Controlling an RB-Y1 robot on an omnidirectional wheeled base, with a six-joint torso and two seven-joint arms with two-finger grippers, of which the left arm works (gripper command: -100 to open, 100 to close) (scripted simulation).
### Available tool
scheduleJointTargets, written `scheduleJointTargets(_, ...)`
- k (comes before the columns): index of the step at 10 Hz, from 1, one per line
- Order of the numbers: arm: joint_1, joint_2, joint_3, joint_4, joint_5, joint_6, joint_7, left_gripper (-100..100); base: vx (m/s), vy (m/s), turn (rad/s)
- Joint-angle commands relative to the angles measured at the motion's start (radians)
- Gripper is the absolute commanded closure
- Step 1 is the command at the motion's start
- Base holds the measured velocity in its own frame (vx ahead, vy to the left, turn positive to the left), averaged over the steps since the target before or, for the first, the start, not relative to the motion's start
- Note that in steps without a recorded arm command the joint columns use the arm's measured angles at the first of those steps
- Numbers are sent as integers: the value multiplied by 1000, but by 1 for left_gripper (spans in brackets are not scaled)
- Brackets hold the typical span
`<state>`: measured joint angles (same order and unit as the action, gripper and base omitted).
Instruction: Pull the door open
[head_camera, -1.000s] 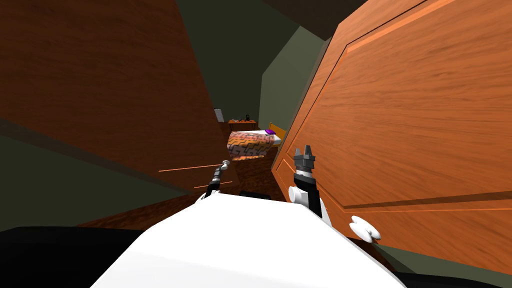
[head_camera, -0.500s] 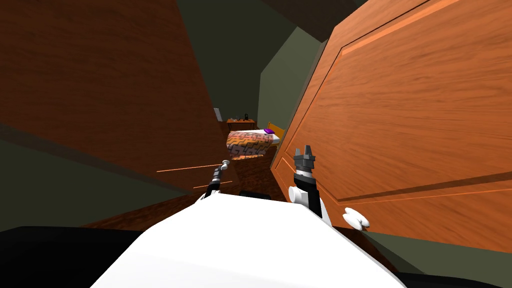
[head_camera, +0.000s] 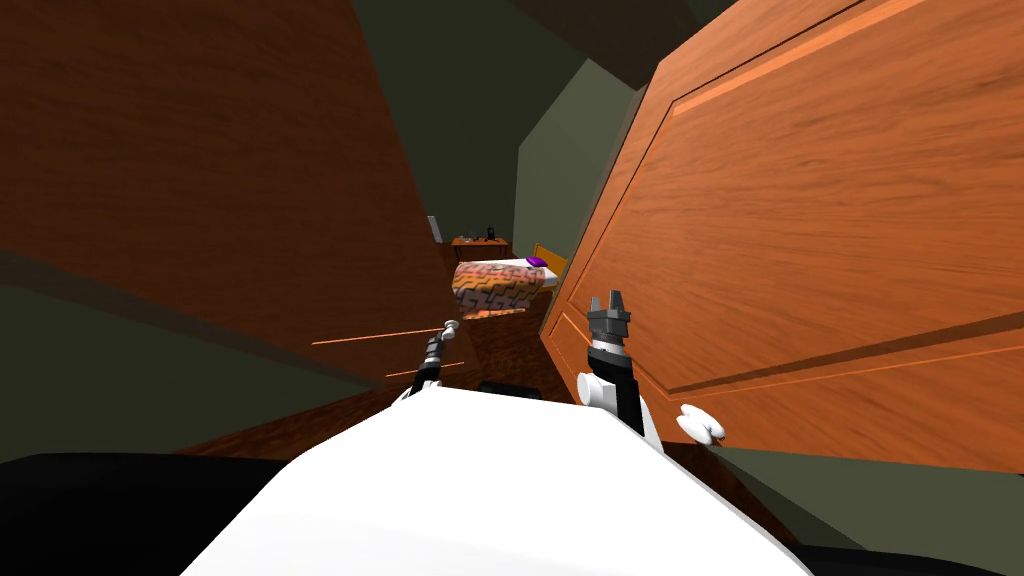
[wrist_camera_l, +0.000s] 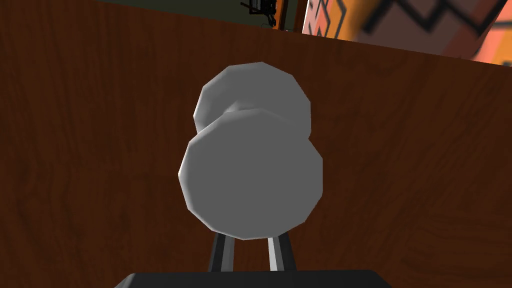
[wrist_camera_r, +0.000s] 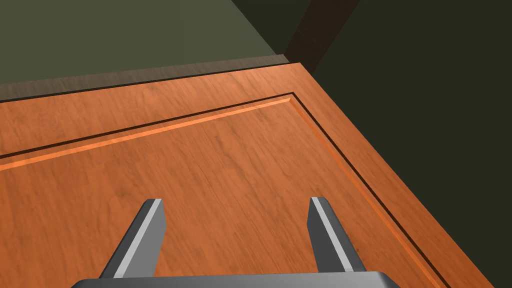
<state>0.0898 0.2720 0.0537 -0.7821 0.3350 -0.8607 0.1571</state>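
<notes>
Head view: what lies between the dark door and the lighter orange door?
A gap; a bed with a zigzag cover shows through it, in the head view.

The orange door (wrist_camera_r: 210, 165) blocks the way straight ahead of the right gripper (wrist_camera_r: 236, 201), close in front of its spread fingers. Past the door's edges there is open space up to a green wall (wrist_camera_r: 125, 35). The door's white knob (head_camera: 700, 425) juts out back beside that arm. To that gripper's left, a narrow open lane runs between the two doors, over floor (head_camera: 505, 345) to a bed (head_camera: 500, 285) far ahead. The left gripper (head_camera: 446, 334) has no room forward: the grey knob (wrist_camera_l: 250, 165) sits at its drawn-together fingers, and the dark door (wrist_camera_l: 100, 150) walls off everything behind.
</notes>
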Motion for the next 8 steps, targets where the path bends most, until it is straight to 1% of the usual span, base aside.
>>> scheduleJointTargets(1, -12, -10, -30, -26, 24, 2, 50, 100, -59, 18, -58)
scheduleJointTargets(2, -12, -10, -30, -26, 24, 2, 61, 100, -52, 19, -46)
scheduleJointTargets(3, -14, -7, -40, -25, 44, 2, 92, 100, -47, 19, -95)
scheduleJointTargets(4, -14, -7, -40, -25, 44, 2, 103, 100, -35, 12, -43)
scheduleJointTargets(5, -16, -4, -51, -24, 64, 2, 138, 100, -42, 6, -59)
scheduleJointTargets(6, -16, -4, -51, -24, 64, 2, 145, 100, -32, 10, -31)
scheduleJointTargets(7, 8, 5, -43, -25, 85, 20, 173, -100, -33, 26, 9)
scheduleJointTargets(8, 8, 3, -48, -27, 95, 19, 195, -100, -55, 25, 17)
